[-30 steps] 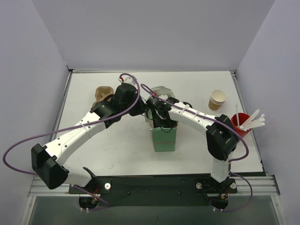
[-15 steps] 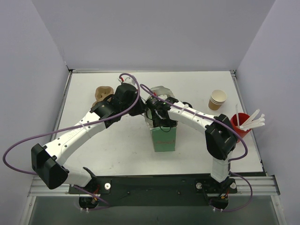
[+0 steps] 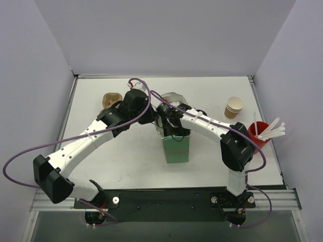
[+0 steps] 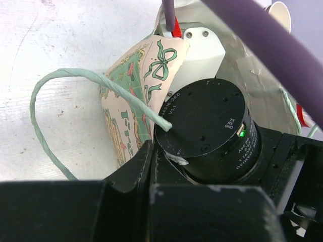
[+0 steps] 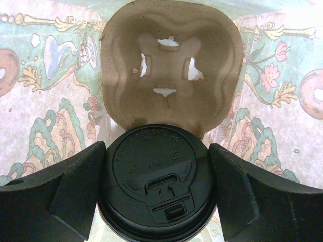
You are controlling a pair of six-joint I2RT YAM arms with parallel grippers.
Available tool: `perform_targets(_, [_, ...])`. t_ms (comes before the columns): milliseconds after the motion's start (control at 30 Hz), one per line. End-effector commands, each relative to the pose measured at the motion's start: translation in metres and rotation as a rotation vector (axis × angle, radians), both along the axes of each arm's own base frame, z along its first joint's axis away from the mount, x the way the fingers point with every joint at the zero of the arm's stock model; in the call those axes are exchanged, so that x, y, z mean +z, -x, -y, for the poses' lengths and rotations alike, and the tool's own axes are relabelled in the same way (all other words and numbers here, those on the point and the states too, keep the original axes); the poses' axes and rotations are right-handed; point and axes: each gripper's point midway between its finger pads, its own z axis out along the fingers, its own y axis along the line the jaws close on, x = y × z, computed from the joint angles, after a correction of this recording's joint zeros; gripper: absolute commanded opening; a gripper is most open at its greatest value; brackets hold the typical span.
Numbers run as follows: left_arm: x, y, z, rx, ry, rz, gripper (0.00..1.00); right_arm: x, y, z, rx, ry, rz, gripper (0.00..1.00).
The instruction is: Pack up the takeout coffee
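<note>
The takeout coffee shows its round black lid (image 5: 157, 181) in the right wrist view. My right gripper (image 5: 157, 187) is shut on it, one finger (image 5: 75, 189) pressing each side of the lid. It hangs inside the patterned paper bag (image 5: 45, 101), just above a tan pulp carrier (image 5: 166, 60) at the bag's bottom. The cup's body is hidden under the lid. From above, the green bag (image 3: 177, 148) stands mid-table with the right gripper (image 3: 174, 132) reaching into its mouth. My left gripper (image 4: 150, 151) is shut on the bag's rim (image 4: 128, 126), beside its green twisted handle (image 4: 55, 96).
A second tan pulp carrier (image 3: 111, 102) lies at the back left behind the left arm. A stack of paper cups (image 3: 234, 107) stands at the back right. A red cup holding white sticks (image 3: 260, 133) sits by the right edge.
</note>
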Motion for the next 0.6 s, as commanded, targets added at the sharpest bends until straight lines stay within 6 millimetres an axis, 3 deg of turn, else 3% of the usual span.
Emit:
perform_targets(0, [0.1006, 0.0099, 0.0206, -0.085, 0.207, 0.207, 0.0, -0.0624, 0.0584, 0.0342, -0.034, 0.178, -0.289, 0.13])
perform_targets(567, [0.1004, 0.0089, 0.0186, -0.079, 0.194, 0.204, 0.0, -0.0614, 0.0597, 0.0371, -0.035, 0.187, -0.285, 0.13])
